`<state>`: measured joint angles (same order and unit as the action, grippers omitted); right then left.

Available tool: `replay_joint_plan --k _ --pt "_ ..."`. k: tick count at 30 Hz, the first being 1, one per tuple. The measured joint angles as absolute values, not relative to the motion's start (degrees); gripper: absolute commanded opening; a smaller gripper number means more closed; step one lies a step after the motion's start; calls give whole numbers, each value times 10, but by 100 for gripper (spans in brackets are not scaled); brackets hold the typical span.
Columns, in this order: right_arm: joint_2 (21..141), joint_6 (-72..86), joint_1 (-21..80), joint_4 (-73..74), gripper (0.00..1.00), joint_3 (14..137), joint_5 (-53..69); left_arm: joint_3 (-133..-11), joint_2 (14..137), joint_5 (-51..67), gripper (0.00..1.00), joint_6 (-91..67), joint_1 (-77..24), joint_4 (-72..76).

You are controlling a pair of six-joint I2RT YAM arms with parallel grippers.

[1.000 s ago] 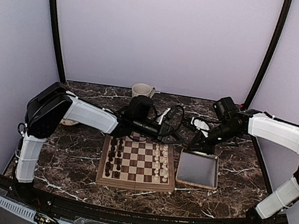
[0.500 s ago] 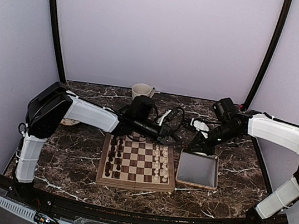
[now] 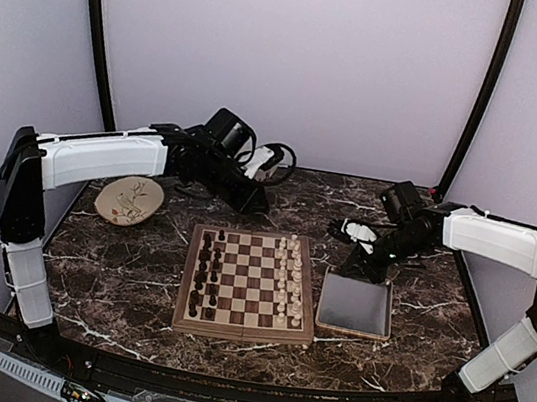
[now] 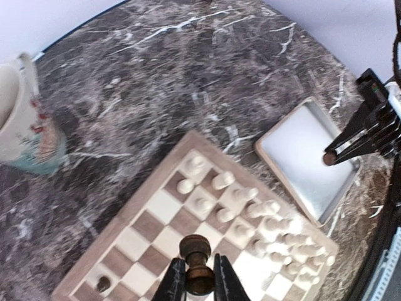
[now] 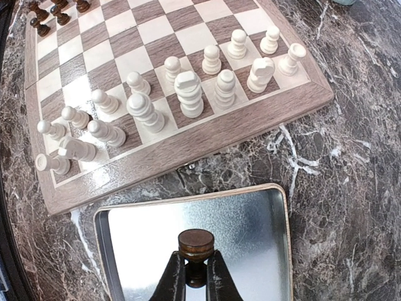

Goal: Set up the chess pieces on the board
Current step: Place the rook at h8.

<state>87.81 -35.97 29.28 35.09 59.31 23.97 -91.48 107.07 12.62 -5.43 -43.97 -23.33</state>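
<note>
The board (image 3: 248, 281) lies in the middle of the counter (image 3: 125, 281), closer to its near edge than its far one. The dark chess pieces (image 3: 201, 274) stand in the two columns along the board's left edge, and the cream chessmen (image 3: 289, 283) stand along its right edge.

The metal tray (image 5: 250, 232) sits just beside the board's right edge, toward the counter's right edge. The right gripper (image 5: 195, 260) hangs over it, its fingers (image 5: 175, 276) pinched narrowly on a dark chessman (image 5: 195, 242) held upright above the tray's shiny floor. The piece is clear of the metal.

The left gripper (image 4: 199, 271) is raised high over the far part of the counter, left of the middle. Its jaws are nearly closed on a second dark chessman (image 4: 195, 248), gripped around the stem with the round head standing above the fingertips, well clear of the board below.

A pale mug (image 4: 22, 122) with a painted band stands near the counter's far edge; only its outer wall and rim show, so its contents cannot be told. A cream plate (image 3: 129, 200) with a floral pattern lies flat near the counter's left edge, apart from the board.
</note>
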Motion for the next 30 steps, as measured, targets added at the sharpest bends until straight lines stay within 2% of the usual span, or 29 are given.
replay_joint_plan --k 5,11,30 --pt "883 -360 293 347 0 593 230 -917 1043 40 14 -8 -398 -334" --pt "885 -359 293 347 0 593 222 -907 1050 8 14 22 -351 -408" --pt "892 -359 293 347 0 592 210 -907 1125 5 14 33 -349 -434"
